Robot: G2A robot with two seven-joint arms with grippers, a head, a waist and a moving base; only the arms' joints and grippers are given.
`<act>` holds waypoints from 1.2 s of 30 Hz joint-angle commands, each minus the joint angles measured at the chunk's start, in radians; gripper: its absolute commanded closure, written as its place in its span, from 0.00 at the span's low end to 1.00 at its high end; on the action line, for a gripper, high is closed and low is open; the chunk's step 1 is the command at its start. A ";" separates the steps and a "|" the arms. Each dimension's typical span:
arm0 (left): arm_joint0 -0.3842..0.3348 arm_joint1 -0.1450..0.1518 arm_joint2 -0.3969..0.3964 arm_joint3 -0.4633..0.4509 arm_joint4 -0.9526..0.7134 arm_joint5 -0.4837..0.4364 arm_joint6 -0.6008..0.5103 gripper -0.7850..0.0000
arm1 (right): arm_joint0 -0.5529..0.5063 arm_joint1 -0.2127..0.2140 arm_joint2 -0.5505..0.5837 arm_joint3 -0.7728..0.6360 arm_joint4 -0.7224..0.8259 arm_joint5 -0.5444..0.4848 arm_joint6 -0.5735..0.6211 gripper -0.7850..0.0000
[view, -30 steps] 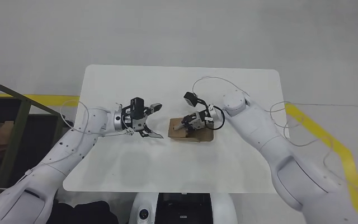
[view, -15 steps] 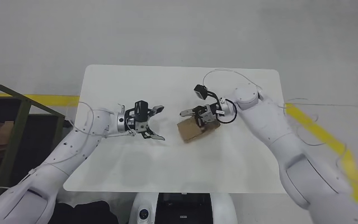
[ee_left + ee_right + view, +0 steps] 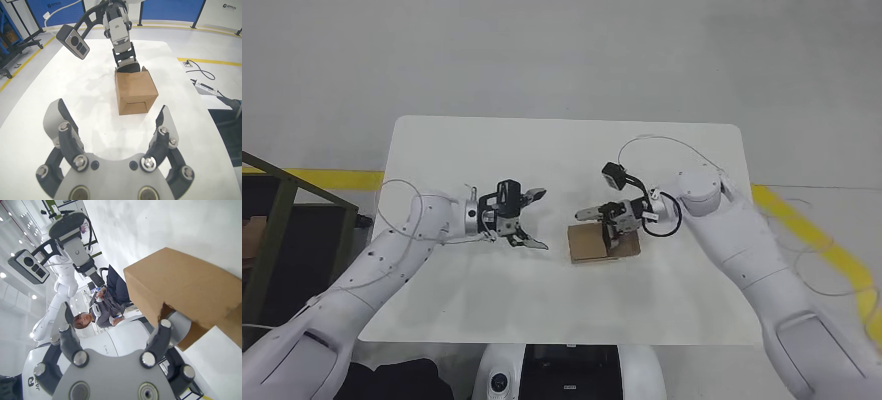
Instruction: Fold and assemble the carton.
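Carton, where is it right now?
In the top view the carton sits on the table, just right of middle, with the right gripper at its end and the left gripper facing it.

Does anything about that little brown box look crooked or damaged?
Slightly. The box is closed at one end but open at the other, where one finger of the right gripper sits inside it. The cardboard edge there looks a bit ragged.

The left gripper (image 3: pixel 111 108) hovers with its fingers spread wide, pointing straight at the right gripper (image 3: pixel 594 224). The right gripper's fingers are also parted, and its wrist is rolled sideways.
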 commanded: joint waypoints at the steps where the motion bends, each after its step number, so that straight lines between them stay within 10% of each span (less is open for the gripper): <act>1: -0.003 -0.003 0.007 -0.003 0.008 -0.016 -0.011 0.00 | -0.024 0.007 0.017 -0.041 0.007 0.013 -0.024 0.00; 19: -0.006 -0.007 0.006 0.005 0.040 -0.058 -0.034 0.00 | -0.059 -0.007 0.013 -0.106 0.069 -0.002 -0.144 0.00; 36: 0.038 -0.009 0.025 0.006 0.096 0.006 0.020 0.00 | -0.259 0.096 0.249 -0.409 -0.062 -0.071 -0.133 0.00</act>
